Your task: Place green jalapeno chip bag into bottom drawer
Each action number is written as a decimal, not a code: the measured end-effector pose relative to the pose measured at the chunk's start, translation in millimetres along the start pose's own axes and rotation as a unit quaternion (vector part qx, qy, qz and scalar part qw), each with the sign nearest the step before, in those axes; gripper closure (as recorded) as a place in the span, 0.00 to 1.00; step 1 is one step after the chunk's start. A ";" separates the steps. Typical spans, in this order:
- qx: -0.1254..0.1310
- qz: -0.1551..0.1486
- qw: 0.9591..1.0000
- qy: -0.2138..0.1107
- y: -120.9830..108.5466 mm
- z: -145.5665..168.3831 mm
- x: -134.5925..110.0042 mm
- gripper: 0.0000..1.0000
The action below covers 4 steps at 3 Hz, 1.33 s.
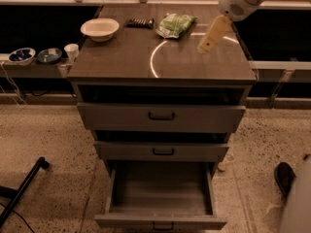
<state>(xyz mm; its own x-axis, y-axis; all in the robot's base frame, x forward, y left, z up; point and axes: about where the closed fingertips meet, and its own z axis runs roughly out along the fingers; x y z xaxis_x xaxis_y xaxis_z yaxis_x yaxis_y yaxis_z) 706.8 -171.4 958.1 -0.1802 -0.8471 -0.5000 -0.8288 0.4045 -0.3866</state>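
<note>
Green jalapeno chip bag (175, 24): far side of cabinet top (121, 57). My gripper (206, 43): near-right of bag, apart; grip state, cannot tell. Bag likely light, crinkly, slippery, contents fragile; I pinch crimped edge, gently.

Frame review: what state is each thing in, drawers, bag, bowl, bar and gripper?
green jalapeno chip bag: lying unheld at the back of the cabinet top.
bottom drawer: pulled wide open, nothing seen inside.
middle drawer: ajar, barely out.
top drawer: ajar, barely out.
white bowl: upright, looks empty.
dark wrapped bar: lying flat beside the bag.
gripper: hovering over the top's right side, apart from the bag.
</note>
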 end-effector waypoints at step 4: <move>0.125 0.257 0.944 -0.165 -136.6 149.7 -36.2 0.00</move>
<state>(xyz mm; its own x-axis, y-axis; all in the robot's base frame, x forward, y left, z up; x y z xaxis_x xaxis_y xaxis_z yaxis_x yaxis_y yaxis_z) 905.8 -144.4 913.0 -0.3146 -0.3800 -0.8699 -0.5182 0.8365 -0.1780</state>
